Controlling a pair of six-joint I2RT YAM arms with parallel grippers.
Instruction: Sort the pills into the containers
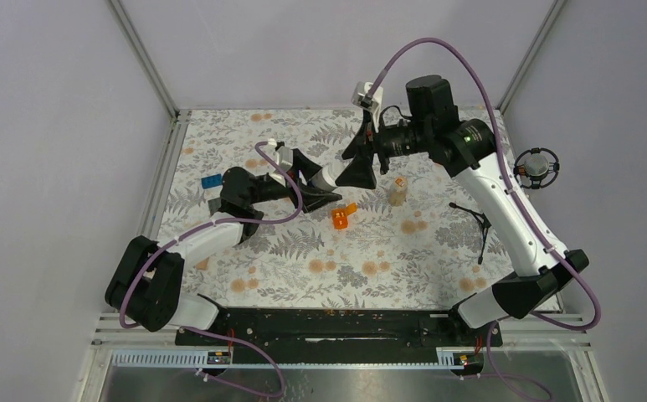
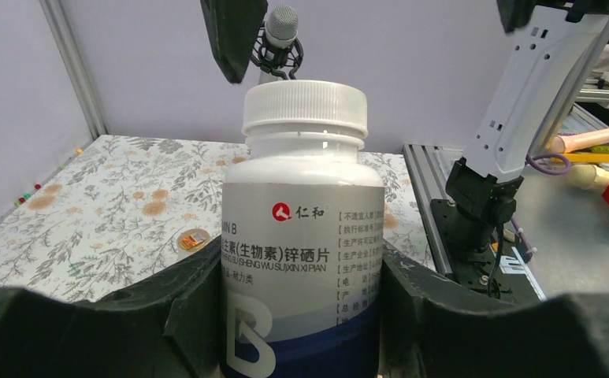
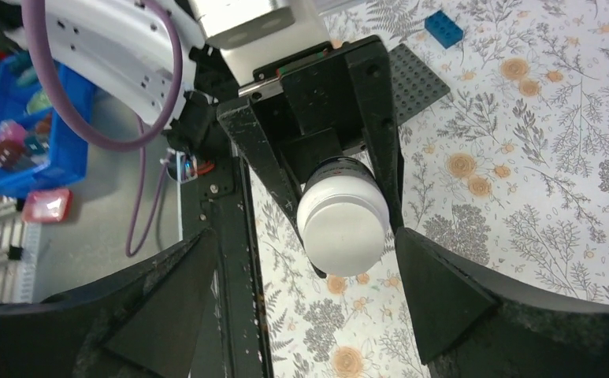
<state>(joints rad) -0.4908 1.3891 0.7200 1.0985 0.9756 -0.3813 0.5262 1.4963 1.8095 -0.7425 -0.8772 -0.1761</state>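
white cap and printed label of the white-and-dark bottle (image 2: 301, 236) fill the left wrist view, yet its base is cut off at the bottom edge, and from above little more than the cap peeks out. orange blooms printed on the tablecloth (image 1: 303, 268) make small things on it hard to tell apart. at the left of the top view a blue brick (image 1: 210, 181) lies near the dark grey studded plate (image 3: 415, 75), mostly covered there by the left arm (image 1: 219, 230). toward the middle the left gripper (image 1: 324, 178) is clamped on the bottle's body, cap pointing at the right gripper (image 3: 302, 231), whose fingers are spread wide to either side of the cap without touching it. lower right of them sits the orange hinged box (image 1: 341, 218), too small to see inside, and further right the clear tan bottle (image 1: 398, 193) stands upright, both apart from the arms.
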